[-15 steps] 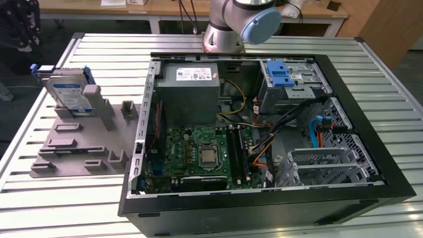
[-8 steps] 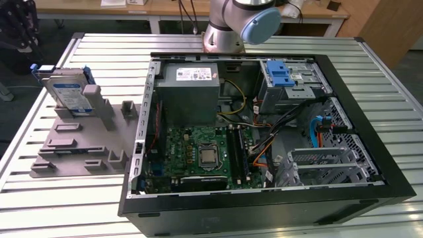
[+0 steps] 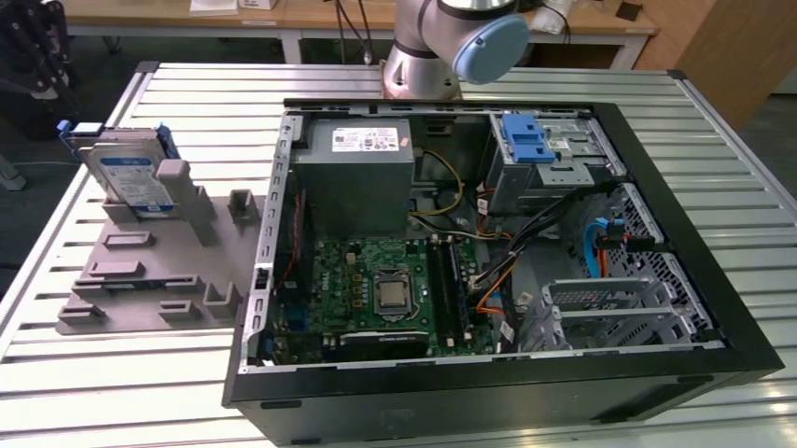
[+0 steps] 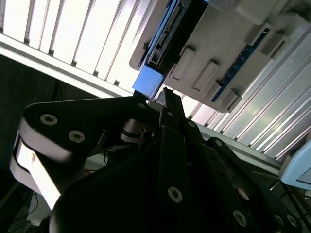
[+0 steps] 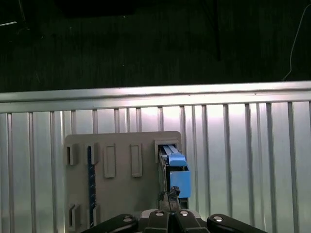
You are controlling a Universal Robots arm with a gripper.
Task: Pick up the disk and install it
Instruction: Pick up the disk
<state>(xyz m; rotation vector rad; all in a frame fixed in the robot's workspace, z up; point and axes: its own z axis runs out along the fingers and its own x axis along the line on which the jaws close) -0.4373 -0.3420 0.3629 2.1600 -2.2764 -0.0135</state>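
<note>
**Disk parked in its holder, hand closed right next to it**

The disk (image 3: 131, 177) stands on edge in a slot at the far corner of the grey holder (image 3: 147, 273). The holder sits on the slatted counter (image 3: 112, 397), on the exterior view's left of the open case (image 3: 498, 403). So nothing is installed yet.

In both wrist views the hand (image 5: 170, 198) has its fingertips pressed together with nothing between them. It sits just beside the blue frame end of the disk. I can't tell whether it's actually touching.

My read on handling:
- It should be stiff and fairly dense for its size, so it won't flex or sag.
- The metal faces look smooth, so I'd expect them to be a bit slippery under the pads.
- It's fragile in the don't-bump-it sense, so no knocks and no dropping it into place.
- The blue plastic frame probably gives a little, so I wouldn't squeeze hard there.

As for where to hold, the upper part sticks up free of the slot. I'd pinch across the two flat faces there and lift straight up.
</note>
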